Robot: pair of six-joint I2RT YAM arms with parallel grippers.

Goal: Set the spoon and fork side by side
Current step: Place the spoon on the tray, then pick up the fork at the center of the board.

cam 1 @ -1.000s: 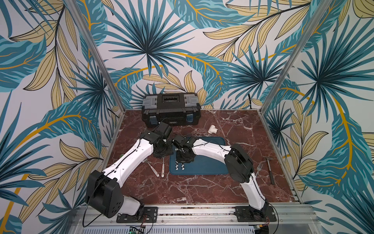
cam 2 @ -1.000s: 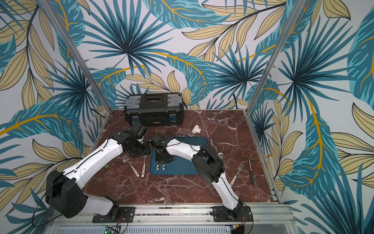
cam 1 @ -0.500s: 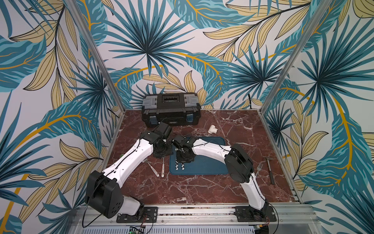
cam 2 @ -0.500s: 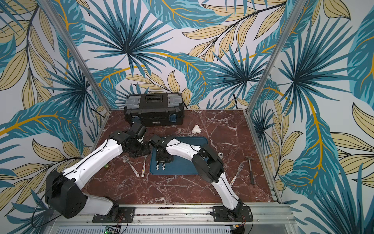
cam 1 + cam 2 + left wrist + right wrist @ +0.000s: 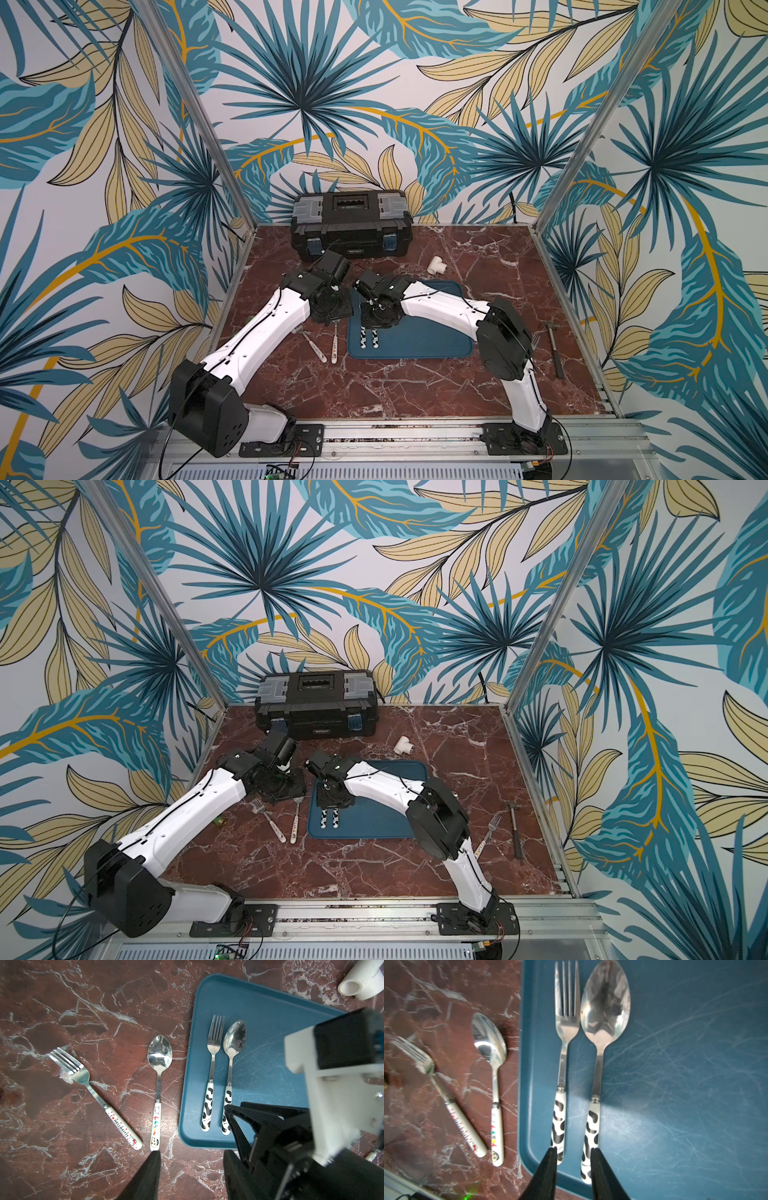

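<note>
A fork (image 5: 566,1022) and a spoon (image 5: 605,1012), both with black-and-white cow-pattern handles, lie parallel and close together near the left edge of the blue tray (image 5: 685,1084), heads pointing the same way. My right gripper (image 5: 574,1148) hangs over their handle ends, open, with parts of both showing between its fingers. In both top views only the handles of the fork (image 5: 362,337) and spoon (image 5: 374,338) stick out from under the right gripper (image 5: 376,320). My left gripper (image 5: 190,1151) is open over bare marble beside the tray (image 5: 259,1022), holding nothing.
On the marble left of the tray lie a Hello Kitty fork (image 5: 93,1093) and a spoon with coloured letters (image 5: 159,1064). A black toolbox (image 5: 351,226) stands at the back, a white pipe fitting (image 5: 436,264) behind the tray. A hammer (image 5: 555,353) and another fork (image 5: 490,829) lie far right.
The right gripper's jaws have eased apart slightly. The right gripper has risen; the cutlery stays where it was.
</note>
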